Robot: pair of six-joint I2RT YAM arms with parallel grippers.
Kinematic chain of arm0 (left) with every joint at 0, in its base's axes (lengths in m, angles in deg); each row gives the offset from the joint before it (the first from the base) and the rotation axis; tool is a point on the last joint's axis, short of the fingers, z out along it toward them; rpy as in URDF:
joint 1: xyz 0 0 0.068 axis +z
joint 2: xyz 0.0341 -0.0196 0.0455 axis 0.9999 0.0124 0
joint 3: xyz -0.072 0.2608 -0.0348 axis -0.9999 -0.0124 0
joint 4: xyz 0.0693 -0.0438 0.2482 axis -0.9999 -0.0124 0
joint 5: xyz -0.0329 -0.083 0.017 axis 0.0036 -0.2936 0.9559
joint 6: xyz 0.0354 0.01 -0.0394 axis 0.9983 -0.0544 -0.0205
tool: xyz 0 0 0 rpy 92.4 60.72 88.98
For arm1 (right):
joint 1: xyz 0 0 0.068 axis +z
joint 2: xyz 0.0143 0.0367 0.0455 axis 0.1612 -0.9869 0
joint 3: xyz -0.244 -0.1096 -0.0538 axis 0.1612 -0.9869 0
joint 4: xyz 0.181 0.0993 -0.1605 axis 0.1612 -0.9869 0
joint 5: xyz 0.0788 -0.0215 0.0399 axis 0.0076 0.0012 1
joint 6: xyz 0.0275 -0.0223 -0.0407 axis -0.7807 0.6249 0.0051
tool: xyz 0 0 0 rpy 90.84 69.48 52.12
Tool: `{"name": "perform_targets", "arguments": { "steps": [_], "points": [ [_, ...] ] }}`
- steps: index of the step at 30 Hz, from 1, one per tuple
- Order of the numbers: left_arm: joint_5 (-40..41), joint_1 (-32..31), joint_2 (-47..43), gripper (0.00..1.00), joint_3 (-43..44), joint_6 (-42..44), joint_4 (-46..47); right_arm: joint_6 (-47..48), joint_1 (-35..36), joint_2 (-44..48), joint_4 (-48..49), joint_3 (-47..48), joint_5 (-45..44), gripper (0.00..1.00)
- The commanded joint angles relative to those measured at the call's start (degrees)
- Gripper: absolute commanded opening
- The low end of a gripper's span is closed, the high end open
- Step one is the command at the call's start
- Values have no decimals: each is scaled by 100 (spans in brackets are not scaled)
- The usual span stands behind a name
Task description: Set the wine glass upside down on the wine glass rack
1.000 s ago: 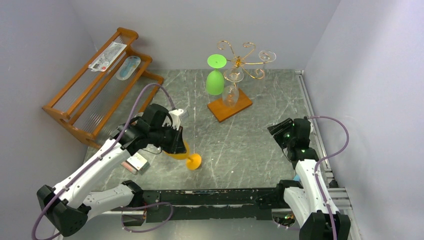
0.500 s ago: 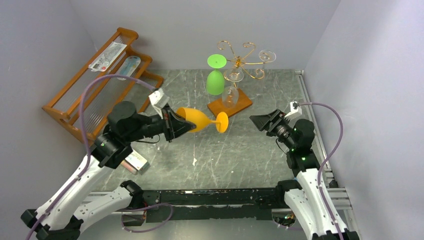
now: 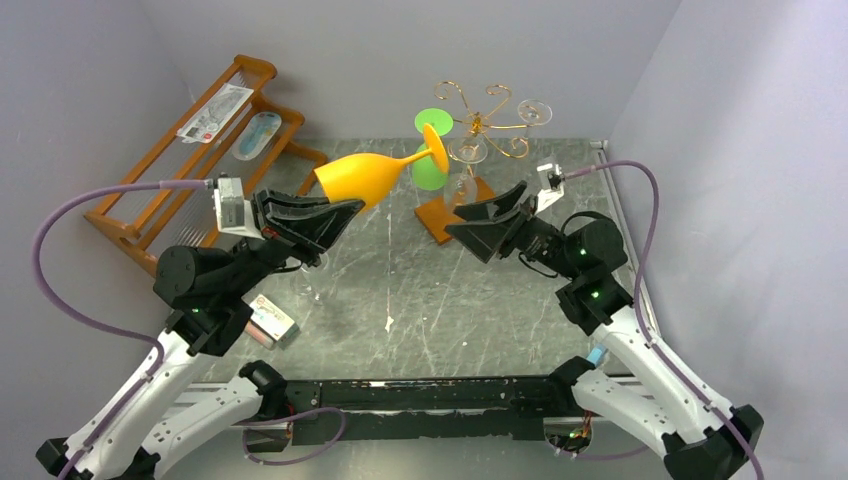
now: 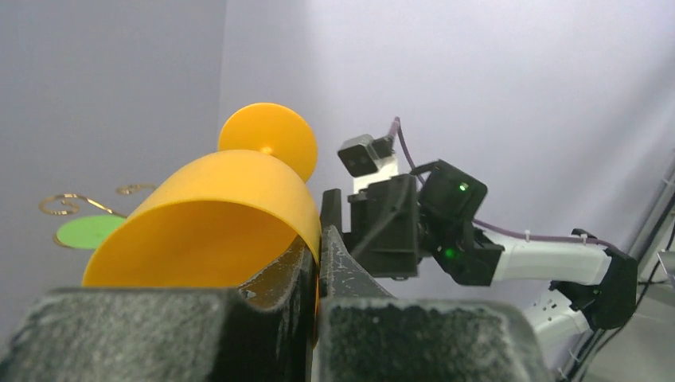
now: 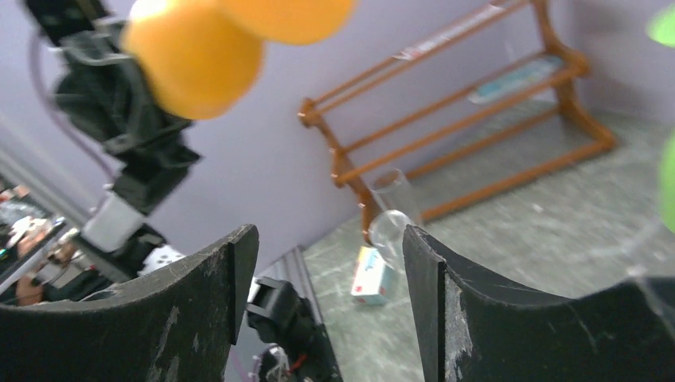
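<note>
1. Shelf (image 3: 190,170) far L, by the wall.
2. L gripper (image 3: 332,212): jaws clamped on bowl rim of orange wine glass (image 3: 362,176).
3. Glass is aloft over tabletop (image 3: 420,300), lying near-sideways, foot toward rack (image 3: 478,124), just L of it, not hung.
4. Green glass (image 3: 432,176) hangs upside down on rack.
5. R gripper (image 3: 462,218): jaws wide, empty, near rack base.

A wooden shelf (image 3: 256,70) by the left wall carries two packets (image 3: 215,112); a small box (image 3: 272,322) lies nearby.
</note>
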Motion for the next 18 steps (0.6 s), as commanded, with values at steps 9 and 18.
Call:
{"name": "perform_targets", "arguments": {
  "steps": [9, 18],
  "points": [
    [594, -30, 13, 5, -903, -579, 2984, -876, 1834, -740, 3203, 71, -1653, 72],
    [379, -30, 144, 5, -1121, -1025, 3641, -277, 2864, -1252, 3366, 646, -3326, 72]
  ]
}}
